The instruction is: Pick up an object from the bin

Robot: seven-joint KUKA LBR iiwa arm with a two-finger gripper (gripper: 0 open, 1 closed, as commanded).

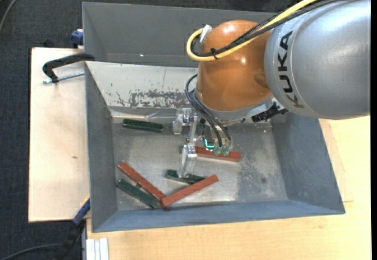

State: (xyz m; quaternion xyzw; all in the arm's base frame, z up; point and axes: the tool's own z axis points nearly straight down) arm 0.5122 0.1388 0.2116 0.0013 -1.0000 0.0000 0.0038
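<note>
1. The silver arm point(330, 58) reaches in from the right, its thick last link lying across the upper right.
2. An orange wrist cover point(232, 70) carries a looped yellow cable point(235, 40); dark cables point(206, 120) hang beneath it.
3. The end effector point(189, 161) points straight down.

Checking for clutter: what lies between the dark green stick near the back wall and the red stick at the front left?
Nothing: in the camera view, bare bin floor separates the dark green stick from the red stick.
</note>
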